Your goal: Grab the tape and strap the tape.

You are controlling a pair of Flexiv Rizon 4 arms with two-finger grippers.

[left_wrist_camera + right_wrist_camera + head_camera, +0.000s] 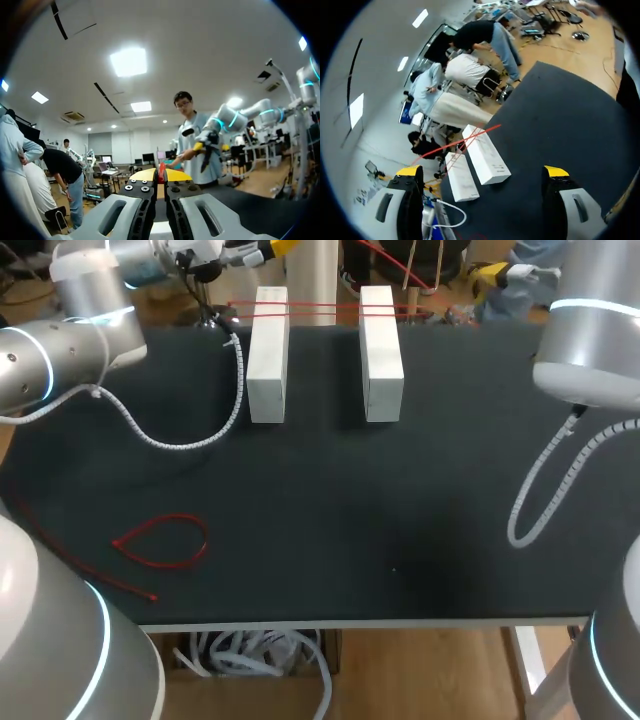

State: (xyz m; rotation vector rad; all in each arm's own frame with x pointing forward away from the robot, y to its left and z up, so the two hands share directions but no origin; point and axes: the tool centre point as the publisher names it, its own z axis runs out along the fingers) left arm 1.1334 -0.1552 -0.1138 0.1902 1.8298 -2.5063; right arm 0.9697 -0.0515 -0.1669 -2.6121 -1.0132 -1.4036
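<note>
Red tape (320,309) across white blocks (268,355), end pinched in left end effector (161,176); right end effector (482,171) open

- It was a robotics lab: 2 grey robot arms, the left arm (60,350) and the right arm (590,340), flanked a black-covered table (400,540).
- Spiral-wrapped cables (238,380) trailed from the arms over the table.
- Red tape (330,310) ran across 2 white blocks (268,355).
</note>
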